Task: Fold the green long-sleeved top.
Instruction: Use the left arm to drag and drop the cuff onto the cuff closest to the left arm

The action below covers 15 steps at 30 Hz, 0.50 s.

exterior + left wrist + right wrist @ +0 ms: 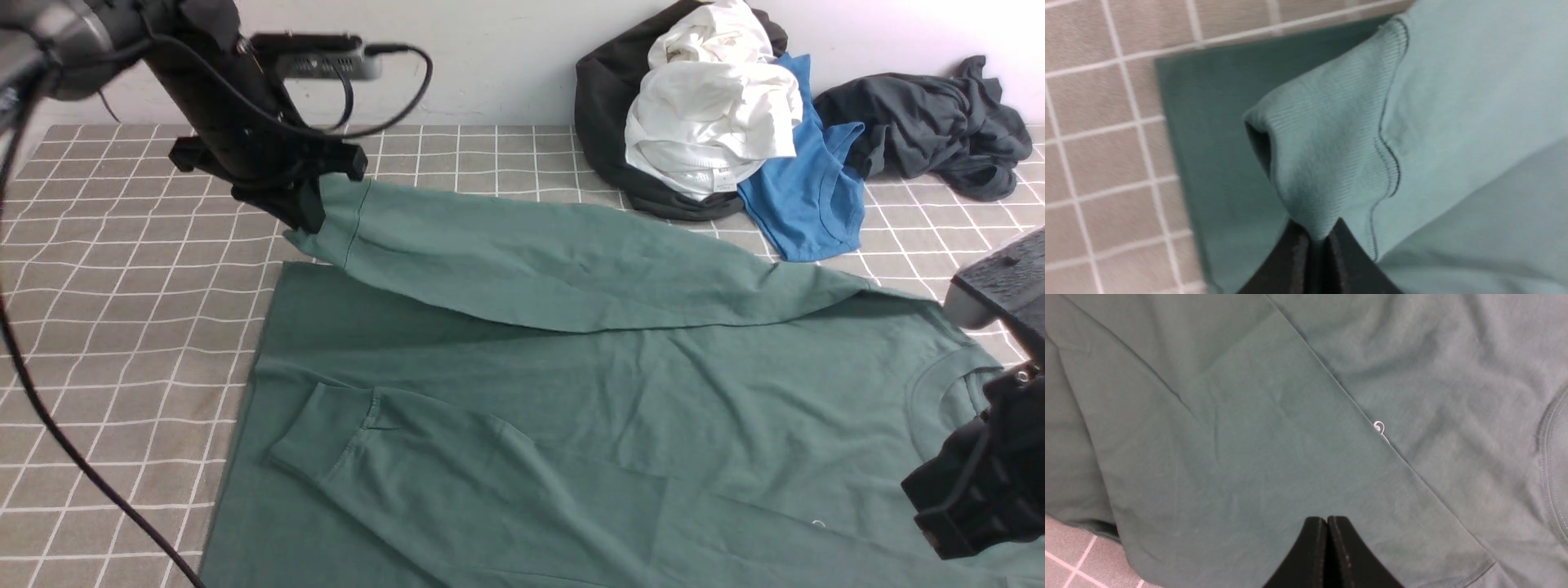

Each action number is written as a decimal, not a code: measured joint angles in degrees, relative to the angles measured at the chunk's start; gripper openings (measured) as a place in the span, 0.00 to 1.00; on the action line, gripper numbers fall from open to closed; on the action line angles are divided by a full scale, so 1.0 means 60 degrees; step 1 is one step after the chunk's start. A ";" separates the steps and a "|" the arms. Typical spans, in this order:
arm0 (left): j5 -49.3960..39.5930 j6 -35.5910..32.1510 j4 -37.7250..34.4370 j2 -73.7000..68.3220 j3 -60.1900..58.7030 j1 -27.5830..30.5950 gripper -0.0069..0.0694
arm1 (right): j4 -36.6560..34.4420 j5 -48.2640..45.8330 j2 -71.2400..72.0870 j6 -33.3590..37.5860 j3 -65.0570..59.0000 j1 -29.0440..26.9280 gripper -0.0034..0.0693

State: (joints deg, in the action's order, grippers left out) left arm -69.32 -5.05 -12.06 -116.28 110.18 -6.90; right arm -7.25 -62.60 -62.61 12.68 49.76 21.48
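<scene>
Because the left gripper (1319,241) is clamped on a small fold of the far cuff (1327,155), a taut pull may slip it free or drag the green long-sleeved top (620,392), spread flat on the checked cloth (122,286). The right gripper (1327,522) hangs closed and empty over the near sleeve (457,465). Bare cloth flanks the hem (245,392); heaped clothes (710,122) crowd the far shoulder (849,294).

One green top (653,408), with two sleeves (531,261) showing. At the back: one black garment (604,106), one blue top (808,204), one grey garment (931,131) and one white bundle (710,106) — whether one piece or two, I cannot tell. Two grippers — left gripper (1316,241), right gripper (1327,519). One checked cloth (122,286).
</scene>
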 joint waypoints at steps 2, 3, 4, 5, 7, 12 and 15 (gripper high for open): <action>-0.0032 0.0001 -0.0345 0.0859 -0.0626 -0.0034 0.10 | 0.0000 -0.0049 0.0115 0.0000 0.0000 0.0000 0.03; -0.0115 0.0001 -0.0541 0.1713 -0.1419 -0.0070 0.10 | 0.0054 -0.0124 0.0318 0.0000 0.0000 0.0006 0.03; -0.0133 0.0001 -0.0542 0.1804 -0.1518 -0.0068 0.10 | 0.0070 -0.0126 0.0345 0.0000 0.0000 0.0006 0.03; -0.0184 0.0001 -0.0564 0.2599 -0.2453 -0.0072 0.10 | 0.0125 -0.0238 0.0594 0.0000 0.0000 0.0006 0.03; -0.0193 -0.0021 -0.0564 0.3308 -0.3451 -0.0072 0.10 | 0.0157 -0.0322 0.0855 0.0000 0.0000 0.0006 0.03; 0.0028 -0.0262 -0.0656 0.4968 -0.6032 -0.0072 0.10 | 0.0129 -0.0562 0.1363 0.0000 0.0000 0.0006 0.03; 0.0627 -0.0294 -0.0686 0.5822 -0.7478 -0.0072 0.10 | 0.0020 -0.0773 0.1414 0.0000 0.0007 0.0006 0.03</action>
State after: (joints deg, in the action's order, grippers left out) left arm -65.56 -6.82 -16.17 -81.35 65.31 -7.33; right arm -7.13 -67.24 -54.12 12.68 49.80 21.52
